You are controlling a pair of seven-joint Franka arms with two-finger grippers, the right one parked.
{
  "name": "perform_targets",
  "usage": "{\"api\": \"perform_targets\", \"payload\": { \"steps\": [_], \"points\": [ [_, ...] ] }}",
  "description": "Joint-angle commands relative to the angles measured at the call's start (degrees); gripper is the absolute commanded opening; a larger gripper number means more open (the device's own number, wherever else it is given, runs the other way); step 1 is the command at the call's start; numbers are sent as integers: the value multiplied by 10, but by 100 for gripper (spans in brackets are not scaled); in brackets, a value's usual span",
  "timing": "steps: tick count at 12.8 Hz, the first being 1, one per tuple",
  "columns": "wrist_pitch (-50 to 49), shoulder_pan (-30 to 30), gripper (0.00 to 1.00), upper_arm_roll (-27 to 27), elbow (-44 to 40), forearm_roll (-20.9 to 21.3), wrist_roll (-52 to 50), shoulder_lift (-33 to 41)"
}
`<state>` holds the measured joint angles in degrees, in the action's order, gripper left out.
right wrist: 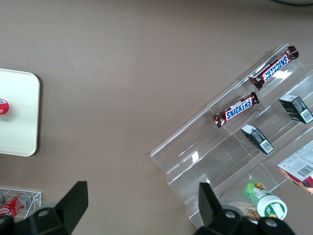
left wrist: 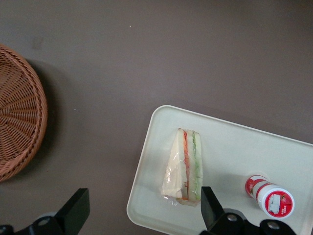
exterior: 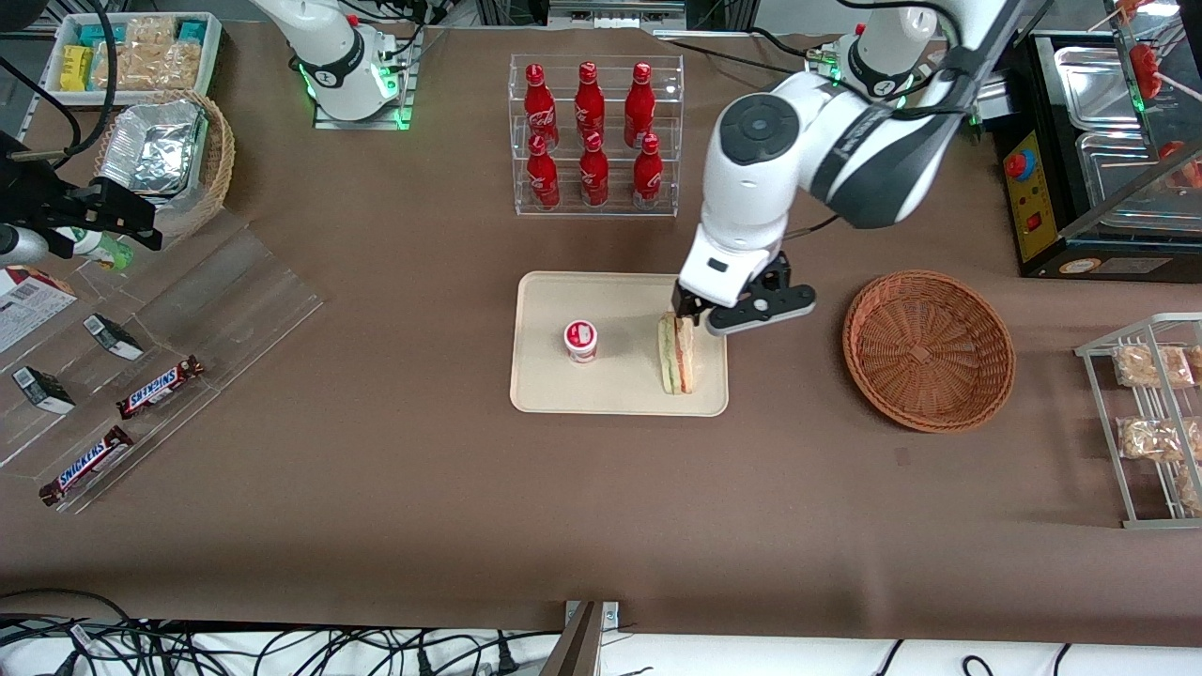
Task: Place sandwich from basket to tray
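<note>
Jaws wide, holding nothing: gripper (exterior: 692,322) well above the sandwich's upper end, fingers (left wrist: 209,204) clear of the wrap. Tray (exterior: 545,387) bearing sandwich (exterior: 676,354) at the edge nearest the basket (exterior: 928,349), now bare; small red-capped cup (exterior: 581,341) beside it, apart. Already released, by the look of it; transfer nearly done. Next: move off sideways, away from the tray. Sandwich on edge, filling layers showing, long axis running toward the front camera, narrow tip away from the gripper.
</note>
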<state>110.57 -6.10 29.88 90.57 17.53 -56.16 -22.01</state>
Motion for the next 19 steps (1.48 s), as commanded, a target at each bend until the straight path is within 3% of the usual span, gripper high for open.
{"api": "perform_targets", "payload": {
  "steps": [1,5,7,9,13,19],
  "points": [
    [-60,33,100,5,-66,-29,57,-10],
    [-101,72,100,-7,-88,-55,140,-2],
    [-189,51,100,-130,-155,-155,298,2],
    [-252,36,100,-222,-190,-202,421,2],
    [-245,41,100,-267,-188,-196,536,-2],
    [-193,42,100,-270,-187,-186,541,-16]
  ]
}}
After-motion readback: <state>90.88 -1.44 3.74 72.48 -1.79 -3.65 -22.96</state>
